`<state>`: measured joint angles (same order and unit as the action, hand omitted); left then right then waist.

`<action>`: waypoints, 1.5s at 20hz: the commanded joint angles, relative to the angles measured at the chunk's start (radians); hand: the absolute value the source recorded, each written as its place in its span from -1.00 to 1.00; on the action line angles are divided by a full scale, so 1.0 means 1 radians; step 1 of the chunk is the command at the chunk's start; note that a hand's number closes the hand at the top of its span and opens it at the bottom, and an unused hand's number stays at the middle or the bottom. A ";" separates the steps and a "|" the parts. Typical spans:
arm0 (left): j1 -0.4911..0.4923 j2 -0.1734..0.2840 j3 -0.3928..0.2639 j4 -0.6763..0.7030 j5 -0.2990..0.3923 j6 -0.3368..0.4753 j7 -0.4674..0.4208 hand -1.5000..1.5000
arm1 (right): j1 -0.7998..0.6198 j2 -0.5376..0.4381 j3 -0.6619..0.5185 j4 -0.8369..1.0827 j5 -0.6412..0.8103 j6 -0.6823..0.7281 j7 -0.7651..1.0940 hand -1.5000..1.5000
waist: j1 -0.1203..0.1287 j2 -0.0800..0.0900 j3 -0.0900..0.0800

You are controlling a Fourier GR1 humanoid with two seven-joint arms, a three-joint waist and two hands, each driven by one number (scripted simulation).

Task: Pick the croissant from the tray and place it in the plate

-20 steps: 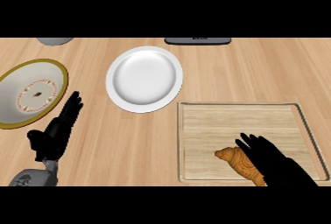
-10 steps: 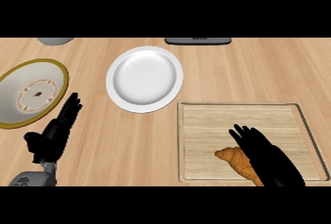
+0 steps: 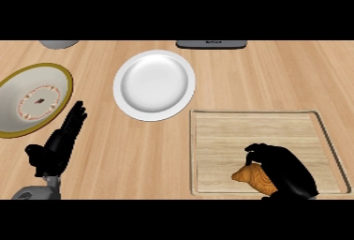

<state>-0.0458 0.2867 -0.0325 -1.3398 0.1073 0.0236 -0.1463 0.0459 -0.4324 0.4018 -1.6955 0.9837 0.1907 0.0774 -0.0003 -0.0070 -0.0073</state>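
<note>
The croissant (image 3: 250,177) lies on the wooden tray (image 3: 276,126), near the tray's front edge and a bit left of its middle. The right hand (image 3: 283,171) is on top of it. Its fingers are bent down and curled round the croissant, so only the brown left end and a strip along the front show. The croissant is still down on the tray.

The tray sits at the right side of the tabletop (image 3: 276,75). The white plate (image 3: 154,85) is up and to the left of the tray, just beside the tray's far left corner. Nothing is on the plate.

The left hand (image 3: 61,143) is at the left side, above the tabletop, with its fingers straight and pointing away from the robot. It holds nothing. Just beside its fingertips is a bowl with a yellow rim (image 3: 31,101), cut off by the left edge.
</note>
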 commanded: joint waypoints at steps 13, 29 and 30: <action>0.040 0.035 0.088 -0.005 0.014 -0.007 0.020 0.00 | 0.290 0.410 -0.155 -0.084 0.196 -0.312 0.603 1.00 | -0.114 -0.020 0.003; 0.023 -0.002 0.029 -0.021 -0.021 -0.010 0.023 0.00 | 0.113 0.432 0.460 -0.347 0.920 -0.326 1.328 1.00 | -0.015 -0.006 0.002; 0.008 0.004 0.026 -0.017 -0.017 -0.026 0.020 0.00 | 0.049 0.432 0.447 -0.314 0.927 -0.303 1.346 1.00 | -0.004 0.001 0.002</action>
<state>-0.0251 0.2910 0.0037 -1.3568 0.0966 0.0038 -0.1284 0.2068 -0.0333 0.7565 -2.0099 1.7760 -0.1661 1.1609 -0.0185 -0.0115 -0.0063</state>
